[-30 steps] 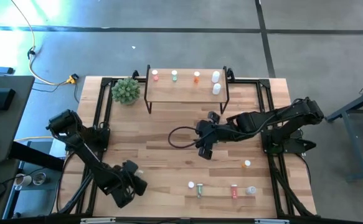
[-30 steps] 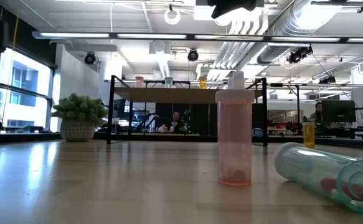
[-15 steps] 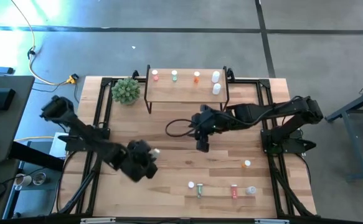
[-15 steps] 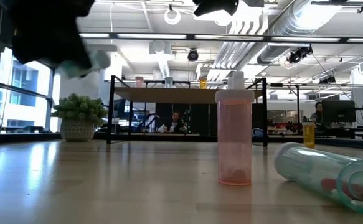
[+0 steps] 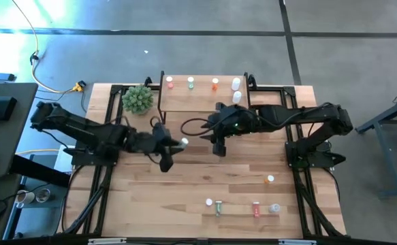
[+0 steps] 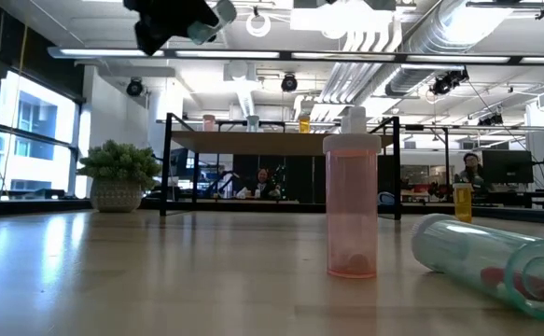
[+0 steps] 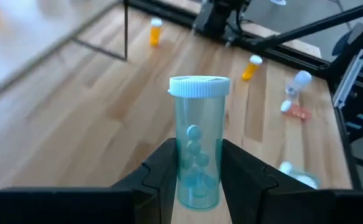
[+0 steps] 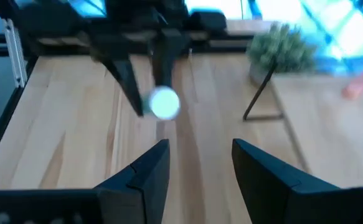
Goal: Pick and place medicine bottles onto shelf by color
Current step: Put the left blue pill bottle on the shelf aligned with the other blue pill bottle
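The left gripper (image 5: 174, 145), seen a second ago low at the table's front-left corner, has been carried up to mid-table, just in front of the shelf (image 5: 201, 95). Its fingers (image 7: 169, 171) are closed tight on a clear bluish bottle (image 7: 198, 137) with a white cap. The right gripper (image 5: 218, 145) has been drawn back toward the shelf and is held facing the left one, its fingers (image 8: 147, 171) parted around nothing. Five bottles stand on the shelf.
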Controlling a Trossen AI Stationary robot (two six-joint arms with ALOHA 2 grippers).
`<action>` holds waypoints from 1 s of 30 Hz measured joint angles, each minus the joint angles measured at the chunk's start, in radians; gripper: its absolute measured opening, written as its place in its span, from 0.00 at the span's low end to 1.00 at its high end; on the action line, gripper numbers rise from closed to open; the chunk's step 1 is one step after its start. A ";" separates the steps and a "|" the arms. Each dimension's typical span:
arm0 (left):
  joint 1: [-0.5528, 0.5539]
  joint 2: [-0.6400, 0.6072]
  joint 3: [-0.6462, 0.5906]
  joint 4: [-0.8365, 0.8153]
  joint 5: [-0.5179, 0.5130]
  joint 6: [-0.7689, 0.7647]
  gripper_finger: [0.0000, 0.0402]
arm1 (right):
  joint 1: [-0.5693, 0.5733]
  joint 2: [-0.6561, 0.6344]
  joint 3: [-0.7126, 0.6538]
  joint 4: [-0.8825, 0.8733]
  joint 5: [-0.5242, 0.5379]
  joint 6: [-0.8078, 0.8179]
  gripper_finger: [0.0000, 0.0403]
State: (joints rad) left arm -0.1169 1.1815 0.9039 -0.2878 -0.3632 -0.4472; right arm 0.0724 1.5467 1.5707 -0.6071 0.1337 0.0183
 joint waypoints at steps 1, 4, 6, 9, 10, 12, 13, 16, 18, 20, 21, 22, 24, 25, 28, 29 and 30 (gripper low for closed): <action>0.018 -0.003 0.000 0.025 0.020 0.035 0.24 | -0.001 0.000 0.012 0.003 0.000 -0.019 0.41; 0.078 -0.008 0.000 0.045 0.085 0.133 0.24 | -0.010 0.000 0.047 -0.002 0.000 -0.077 0.41; 0.117 -0.009 0.000 0.072 0.131 0.191 0.24 | -0.018 0.000 0.068 -0.001 0.000 -0.108 0.41; 0.176 -0.009 0.000 0.106 0.196 0.285 0.24 | -0.036 0.000 0.084 0.000 0.000 -0.153 0.41; 0.195 -0.009 0.000 0.123 0.212 0.321 0.24 | -0.044 0.000 0.085 0.002 -0.004 -0.166 0.41; 0.225 -0.009 0.000 0.169 0.230 0.397 0.24 | -0.065 0.000 0.086 0.014 -0.034 -0.193 0.41; 0.240 -0.009 0.000 0.189 0.233 0.428 0.24 | -0.076 0.000 0.086 0.018 -0.058 -0.204 0.41; 0.285 -0.009 0.000 0.250 0.241 0.504 0.24 | -0.114 0.000 0.086 0.041 -0.116 -0.221 0.41; 0.319 -0.009 0.000 0.277 0.271 0.534 0.24 | -0.139 0.000 0.086 0.064 -0.126 -0.227 0.41; 0.355 -0.009 0.000 0.299 0.303 0.549 0.24 | -0.164 0.000 0.086 0.088 -0.127 -0.235 0.41; 0.373 -0.009 0.000 0.308 0.321 0.556 0.24 | -0.177 0.000 0.086 0.098 -0.127 -0.241 0.41; 0.390 -0.009 0.000 0.314 0.333 0.556 0.24 | -0.190 0.000 0.086 0.105 -0.128 -0.249 0.41; 0.421 -0.009 0.000 0.323 0.341 0.558 0.24 | -0.219 0.000 0.086 0.115 -0.155 -0.264 0.41; 0.436 -0.009 0.000 0.329 0.341 0.565 0.24 | -0.235 0.000 0.086 0.118 -0.181 -0.264 0.41; 0.473 -0.009 0.000 0.357 0.355 0.591 0.24 | -0.281 0.001 0.086 0.151 -0.272 -0.260 0.41; 0.484 -0.009 0.000 0.368 0.369 0.593 0.24 | -0.295 0.004 0.086 0.167 -0.296 -0.260 0.41; 0.495 -0.009 0.000 0.376 0.385 0.593 0.24 | -0.308 0.006 0.086 0.181 -0.312 -0.260 0.41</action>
State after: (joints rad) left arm 0.3785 1.1721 0.9043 0.0886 0.0214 0.1463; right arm -0.2358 1.5531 1.6569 -0.4264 -0.1785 -0.2413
